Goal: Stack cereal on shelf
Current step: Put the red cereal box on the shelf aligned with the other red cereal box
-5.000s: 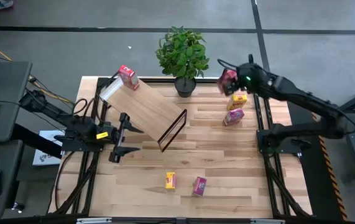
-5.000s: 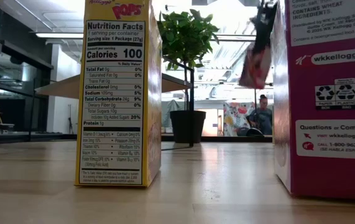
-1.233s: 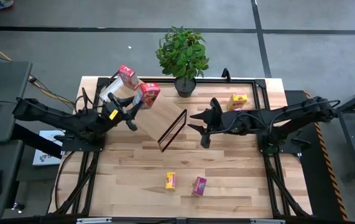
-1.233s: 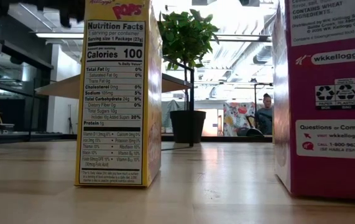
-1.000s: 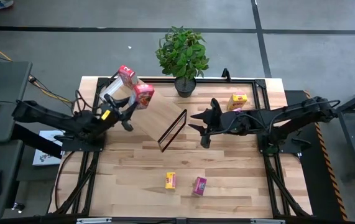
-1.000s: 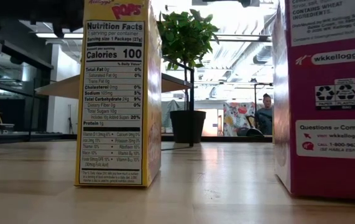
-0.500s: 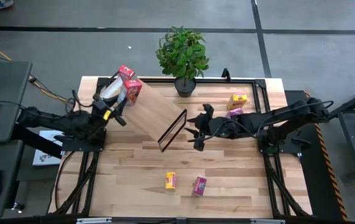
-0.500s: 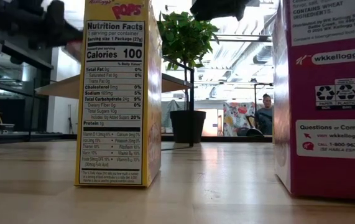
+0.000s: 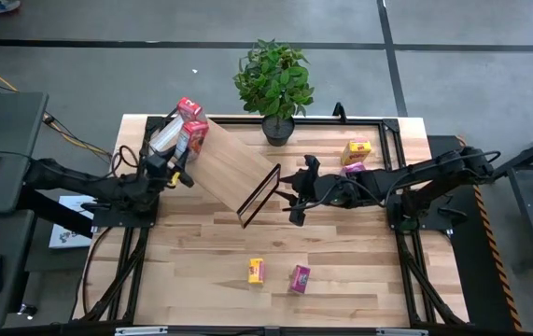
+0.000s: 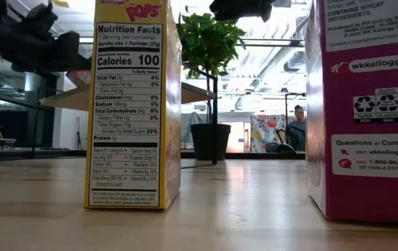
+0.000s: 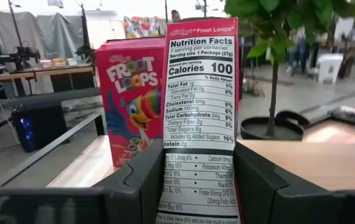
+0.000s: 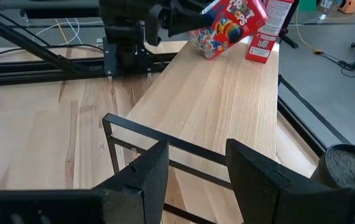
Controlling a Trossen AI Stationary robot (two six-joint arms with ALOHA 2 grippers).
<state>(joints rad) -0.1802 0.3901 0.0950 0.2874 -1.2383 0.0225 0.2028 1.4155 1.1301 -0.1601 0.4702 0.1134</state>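
Observation:
My left gripper (image 9: 176, 159) is shut on a red cereal box (image 9: 194, 138) over the far left end of the shelf (image 9: 233, 163), a slanted light-wood board on a black wire frame (image 9: 259, 194). A second red cereal box (image 9: 189, 107) stands on its bottom on the board just behind it. The left wrist view shows the held box (image 11: 199, 93) and the standing one (image 11: 130, 106) side by side. My right gripper (image 9: 296, 191) hangs open with nothing in it near the shelf's right end, facing the wire frame (image 12: 165, 146). My left gripper pinches the lower part (image 11: 197, 186) of the red box between its two fingers (image 11: 143, 186), one on each broad face, with the narrow nutrition panel toward the wrist. The fingers lie level, coming from the table's left. Whether the box's bottom touches the board, I cannot tell.
A potted plant (image 9: 273, 84) stands at the far edge beside the shelf. A yellow box (image 9: 357, 149) and a magenta box (image 9: 353, 168) lie far right, by my right arm. Another yellow box (image 9: 256, 271) and magenta box (image 9: 300, 277) stand near the front edge.
My left gripper has carried the red box down and toward the table's left edge, bringing it close beside the standing red box, and has tipped toward level. My right gripper has shifted far toward the shelf's wire frame and a little lower, then kept still.

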